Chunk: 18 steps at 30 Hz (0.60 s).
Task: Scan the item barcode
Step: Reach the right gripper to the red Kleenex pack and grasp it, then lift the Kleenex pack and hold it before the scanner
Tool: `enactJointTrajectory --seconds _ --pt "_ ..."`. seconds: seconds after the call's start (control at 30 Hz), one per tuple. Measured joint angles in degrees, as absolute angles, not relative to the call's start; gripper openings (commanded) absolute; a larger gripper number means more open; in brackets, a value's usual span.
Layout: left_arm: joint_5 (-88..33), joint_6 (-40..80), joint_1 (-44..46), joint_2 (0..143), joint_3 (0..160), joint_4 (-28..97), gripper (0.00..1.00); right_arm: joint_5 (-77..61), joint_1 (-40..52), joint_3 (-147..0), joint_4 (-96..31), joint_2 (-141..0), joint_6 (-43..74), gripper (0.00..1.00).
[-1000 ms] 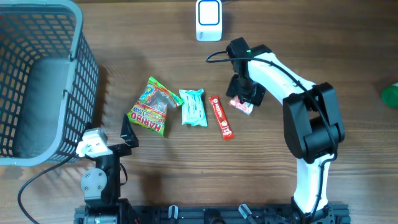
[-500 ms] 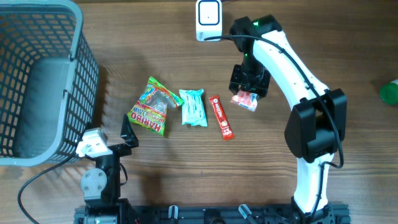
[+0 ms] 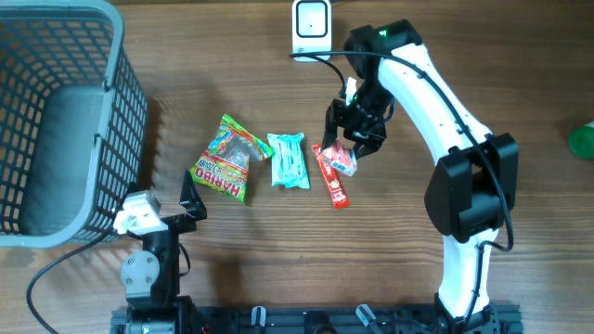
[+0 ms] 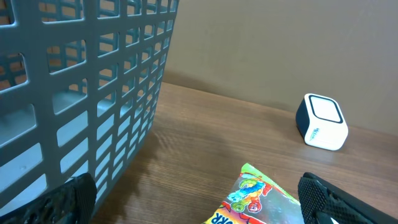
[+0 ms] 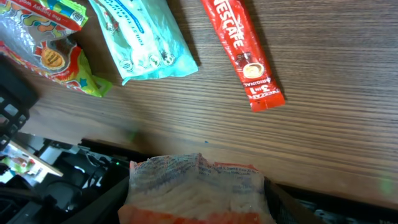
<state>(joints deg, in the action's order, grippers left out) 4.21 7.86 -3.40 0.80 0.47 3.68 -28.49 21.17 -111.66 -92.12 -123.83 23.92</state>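
Right gripper (image 3: pixel 349 141) clasps packet (image 3: pixel 341 161) between its jaws.

The left arm (image 3: pixel 147 264) sits folded low over its base, its gripper (image 3: pixel 193 204) held about level, jaws spread wide with nothing between them. The right arm (image 3: pixel 436 102) reaches far out from its base, the white forearm angled across to the left. It bends at the wrist so its gripper (image 3: pixel 351 137) points downward, jaws closed partway on a small packet (image 5: pixel 196 186).
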Motion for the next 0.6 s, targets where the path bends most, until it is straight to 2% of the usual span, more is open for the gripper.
enactJointTrajectory --seconds 0.47,0.6 --pt "4.2 7.9 -3.4 0.8 0.5 3.7 1.00 -28.5 21.2 -111.7 -91.7 -123.8 23.9 0.60" --pt "4.2 7.9 -3.4 0.8 0.5 3.7 1.00 -28.6 21.2 -111.8 -81.8 -123.8 24.0 0.60"
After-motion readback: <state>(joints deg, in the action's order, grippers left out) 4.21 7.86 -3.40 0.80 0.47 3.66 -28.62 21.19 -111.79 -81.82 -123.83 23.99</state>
